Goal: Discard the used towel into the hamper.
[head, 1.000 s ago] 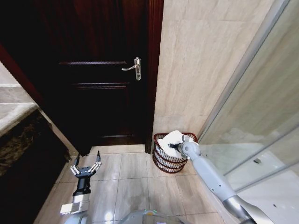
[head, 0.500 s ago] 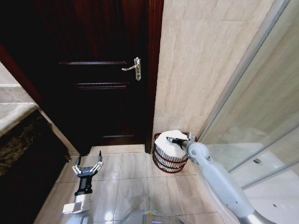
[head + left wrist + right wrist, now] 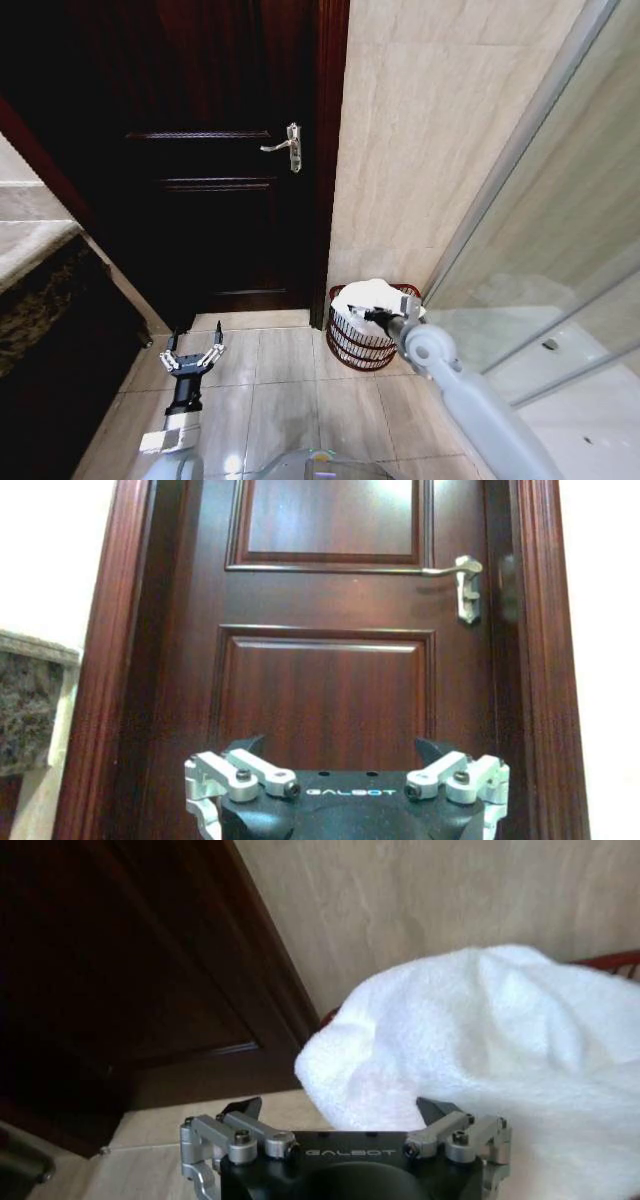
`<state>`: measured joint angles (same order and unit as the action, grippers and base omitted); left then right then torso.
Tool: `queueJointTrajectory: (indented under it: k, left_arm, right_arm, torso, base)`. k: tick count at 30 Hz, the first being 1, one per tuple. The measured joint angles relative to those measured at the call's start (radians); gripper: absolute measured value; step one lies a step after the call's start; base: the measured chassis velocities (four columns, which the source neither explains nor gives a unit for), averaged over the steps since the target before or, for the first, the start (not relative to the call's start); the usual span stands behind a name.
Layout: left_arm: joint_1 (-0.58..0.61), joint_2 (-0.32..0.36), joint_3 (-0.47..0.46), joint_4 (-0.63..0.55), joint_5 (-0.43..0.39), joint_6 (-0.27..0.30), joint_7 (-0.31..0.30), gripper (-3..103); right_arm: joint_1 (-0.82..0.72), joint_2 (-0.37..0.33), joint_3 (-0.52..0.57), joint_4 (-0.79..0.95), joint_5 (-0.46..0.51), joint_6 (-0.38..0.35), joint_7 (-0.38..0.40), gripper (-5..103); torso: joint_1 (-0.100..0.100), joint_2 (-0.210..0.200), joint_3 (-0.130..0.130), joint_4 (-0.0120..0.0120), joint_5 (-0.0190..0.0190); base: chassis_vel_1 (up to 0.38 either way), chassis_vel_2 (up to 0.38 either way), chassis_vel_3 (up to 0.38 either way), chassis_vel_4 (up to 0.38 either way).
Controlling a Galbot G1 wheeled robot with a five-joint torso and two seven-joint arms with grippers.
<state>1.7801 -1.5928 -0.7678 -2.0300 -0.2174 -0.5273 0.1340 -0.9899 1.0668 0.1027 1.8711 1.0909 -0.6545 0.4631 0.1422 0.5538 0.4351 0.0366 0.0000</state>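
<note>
Over the last second the right tool (image 3: 378,317) had drawn back from the hamper (image 3: 352,343), and the white towel (image 3: 362,297) that a second earlier bulged up around it had spread wider, heaped in the basket's mouth with its top standing proud of the rim. The hamper stood on the tiled floor (image 3: 290,400) in the corner where the dark wooden door (image 3: 200,150) meets the beige wall (image 3: 420,150), just beside the glass panel (image 3: 550,260). In the right wrist view the right tool's (image 3: 342,1111) fingers stood spread apart with nothing pinched between them, the towel (image 3: 480,1035) lying just beyond their tips. That suggested the release was done and the towel was in the hamper. The left tool (image 3: 192,359) hung low over the floor near the door, fingers splayed and empty, as before.
</note>
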Motion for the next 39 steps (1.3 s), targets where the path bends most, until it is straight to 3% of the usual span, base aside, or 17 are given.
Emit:
queueJointTrajectory:
  k: [3, 5, 6, 8, 10, 15, 17, 23, 25, 31, 39]
  left_arm:
    - [-0.005, -0.002, 0.005, 0.001, 0.005, 0.003, 0.0, 100]
    - [-0.01, -0.005, 0.007, 0.002, 0.01, 0.006, 0.0, 100]
    - [-0.01, -0.005, 0.007, 0.002, 0.01, 0.006, 0.0, 100]
    - [-0.009, -0.006, 0.007, -0.001, 0.01, 0.009, 0.0, 100]
    - [-0.008, -0.005, 0.006, -0.002, 0.009, 0.01, 0.0, 100]
    - [-0.008, -0.001, 0.002, 0.001, 0.001, 0.01, 0.0, 100]
    - [-0.012, 0.0, 0.004, 0.007, 0.0, 0.01, 0.0, 100]
    - [-0.016, 0.002, 0.009, 0.006, 0.001, 0.013, 0.004, 100]
    - [-0.016, 0.002, 0.009, 0.005, 0.001, 0.014, 0.004, 100]
    - [-0.014, 0.009, 0.009, 0.004, -0.002, 0.015, 0.005, 100]
    - [-0.017, 0.008, 0.013, 0.006, -0.001, 0.016, 0.011, 100]
  right_arm:
    - [0.03, 0.015, -0.019, -0.063, -0.033, 0.031, -0.036, 100]
    - [0.056, 0.019, -0.04, -0.138, -0.117, 0.115, -0.129, 100]
    - [0.056, 0.019, -0.04, -0.138, -0.117, 0.115, -0.129, 100]
    - [0.058, 0.013, -0.038, -0.164, -0.183, 0.181, -0.209, 100]
    - [0.054, 0.007, -0.031, -0.152, -0.186, 0.183, -0.213, 100]
    - [0.04, -0.022, -0.015, -0.047, -0.139, 0.163, -0.112, 100]
    - [0.035, -0.037, -0.008, 0.019, -0.1, 0.136, -0.045, 100]
    - [0.045, -0.061, 0.003, 0.044, -0.043, 0.055, 0.061, 100]
    - [0.045, -0.063, 0.004, 0.043, -0.043, 0.051, 0.063, 100]
    - [0.041, -0.151, 0.007, 0.013, -0.069, -0.069, 0.08, 100]
    - [0.099, -0.17, -0.066, -0.09, -0.119, -0.08, 0.04, 100]
  torso:
    - [0.0, 0.0, 0.0, 0.0001, 0.0]
    - [0.0, 0.0, 0.0, 0.0002, 0.0001]
    - [0.0, 0.0, 0.0, 0.0002, 0.0001]
    - [0.0, 0.0, 0.0, 0.0002, 0.0002]
    - [0.0, 0.0, 0.0, 0.0, 0.0001]
    - [0.0, 0.0, 0.0, -0.0001, 0.0]
    - [0.0, 0.0, 0.0, 0.0, -0.0001]
    - [0.0, 0.0, 0.0, 0.0, 0.0001]
    - [0.0, 0.0, 0.0, 0.0, 0.0]
    - [0.0, 0.0, 0.0, -0.0002, 0.0]
    - [0.0, 0.0, 0.0, -0.0001, 0.0002]
  base:
    - [0.0, 0.0, 0.0, 0.0]
    - [0.0, 0.0, 0.0, 0.0]
    - [0.0, 0.0, 0.0, 0.0]
    - [0.0, 0.0, 0.0, 0.0]
    - [0.0, 0.0, 0.0, 0.0]
    - [0.0, 0.0, 0.0, 0.0]
    - [0.0, 0.0, 0.0, 0.0]
    - [0.0, 0.0, 0.0, 0.0]
    - [0.0, 0.0, 0.0, 0.0]
    - [0.0, 0.0, 0.0, 0.0]
    - [0.0, 0.0, 0.0, 0.0]
